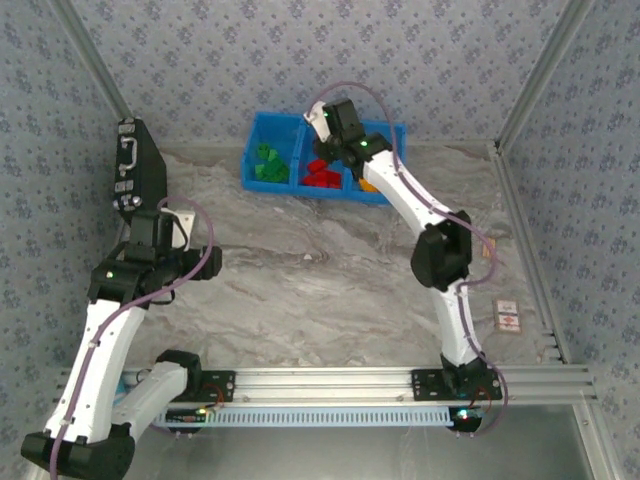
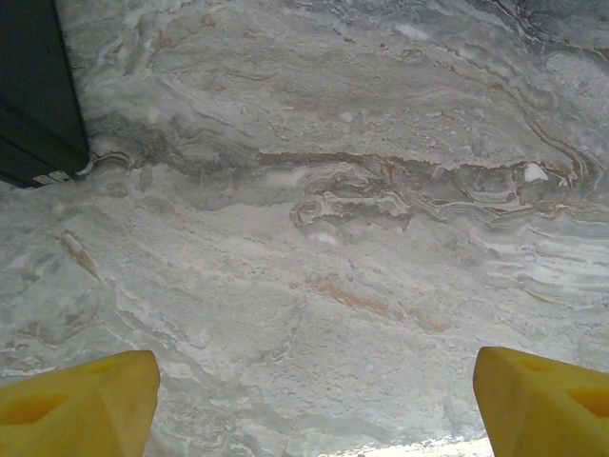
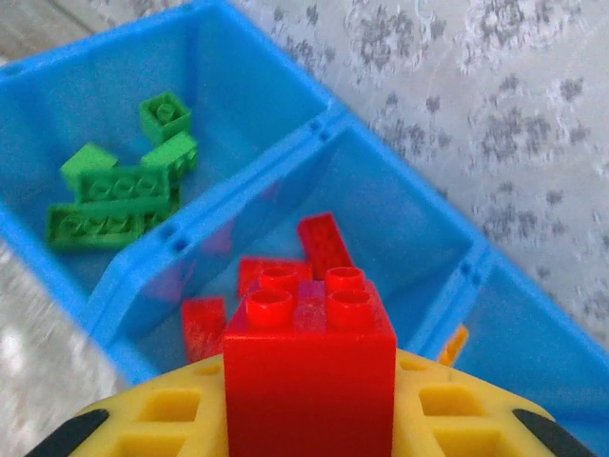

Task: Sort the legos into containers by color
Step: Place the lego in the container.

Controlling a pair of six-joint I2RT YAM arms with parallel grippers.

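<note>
Table (image 1: 320,260) is carrying a blue bin (image 1: 262,122) at twelve o'clock. Left gripper (image 2: 314,400) is hanging spread wide over the tabletop at nine o'clock. Right gripper (image 1: 322,118) is pinching a red brick (image 3: 309,381) above the middle compartment (image 3: 400,219), green bricks (image 3: 114,186) lying at ten o'clock.

We could read no text, brand or number anywhere: the small white card (image 1: 508,316) with red marks lying on the table (image 1: 320,270) near its right edge and the pale stickers (image 1: 123,187) on the black case (image 1: 145,170) were too small to make out.
</note>
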